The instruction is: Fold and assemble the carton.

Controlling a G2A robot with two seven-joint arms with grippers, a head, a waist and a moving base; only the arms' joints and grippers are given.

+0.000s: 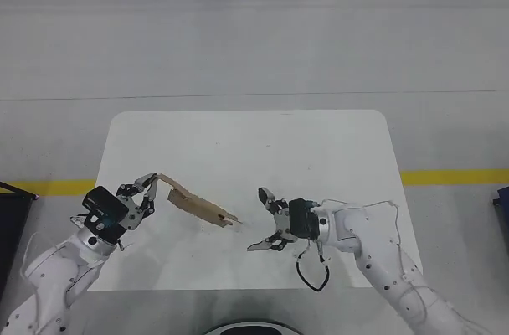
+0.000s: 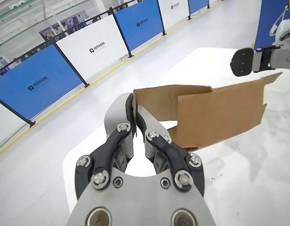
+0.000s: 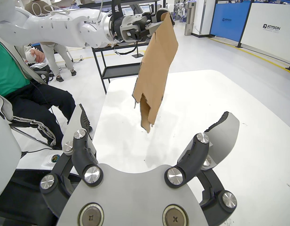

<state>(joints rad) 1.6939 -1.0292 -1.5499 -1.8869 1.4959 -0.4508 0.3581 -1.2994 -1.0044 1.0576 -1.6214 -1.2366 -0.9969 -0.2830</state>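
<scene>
Over the near-left of the table (image 1: 321, 142), a flattened carton (image 1: 200, 208) is held by one end.
Left gripper (image 1: 152, 189) clamps its left edge, arm reaching in from the near-left corner; right gripper (image 1: 261, 221), fingers spread wide, faces the carton's free end without touching.

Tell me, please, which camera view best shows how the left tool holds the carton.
The left wrist view: the left tool is close up, shut on one edge of the carton. The top view shows that grip small, from above; the right wrist view shows it farther off.
</scene>
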